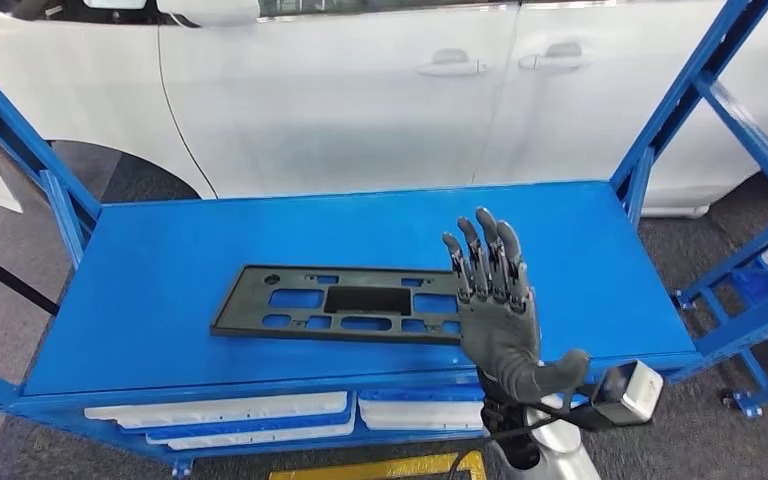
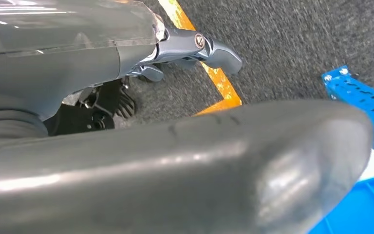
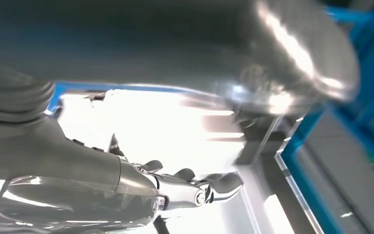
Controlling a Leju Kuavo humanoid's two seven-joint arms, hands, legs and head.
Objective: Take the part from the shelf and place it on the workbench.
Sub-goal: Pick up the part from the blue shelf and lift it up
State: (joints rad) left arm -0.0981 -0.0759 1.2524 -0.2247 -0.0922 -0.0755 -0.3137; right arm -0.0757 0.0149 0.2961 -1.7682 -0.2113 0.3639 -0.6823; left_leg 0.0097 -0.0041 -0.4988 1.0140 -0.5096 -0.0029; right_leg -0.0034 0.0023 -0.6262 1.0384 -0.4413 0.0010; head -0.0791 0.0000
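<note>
The black panel (image 1: 345, 303) lies flat on the blue counter (image 1: 160, 260), near its front edge, long axis along that edge. The right robot hand (image 1: 495, 300) hovers over the panel's right end, fingers spread, holding nothing. It is the nearer hand; the left robot hand (image 2: 195, 46) hangs over the floor, and I cannot tell its state.
</note>
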